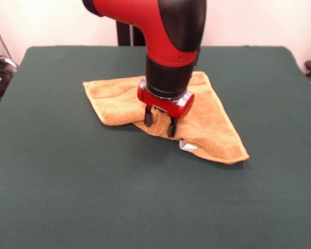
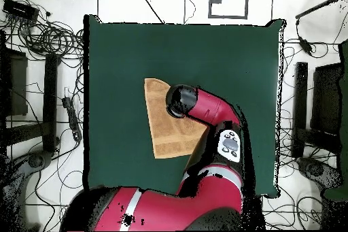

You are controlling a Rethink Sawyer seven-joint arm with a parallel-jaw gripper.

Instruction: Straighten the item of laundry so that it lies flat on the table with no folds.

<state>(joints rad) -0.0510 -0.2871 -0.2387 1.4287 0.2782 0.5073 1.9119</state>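
The orange-yellow towel (image 1: 212, 124) lies folded over into a rough triangle on the green table (image 1: 93, 197), near its middle and toward the far side. A small white tag (image 1: 188, 147) shows at its front edge. My gripper (image 1: 159, 123) points straight down over the towel's front folded edge, its two black fingers (image 1: 149, 116) spread apart, their tips at the cloth. In the overhead view the towel (image 2: 166, 134) shows left of the arm, which hides the gripper and part of the cloth.
The red and black arm (image 2: 211, 110) reaches from the base at the overhead view's bottom. Cables and stands (image 2: 41, 39) lie on the floor around the table. Bare green cloth surrounds the towel.
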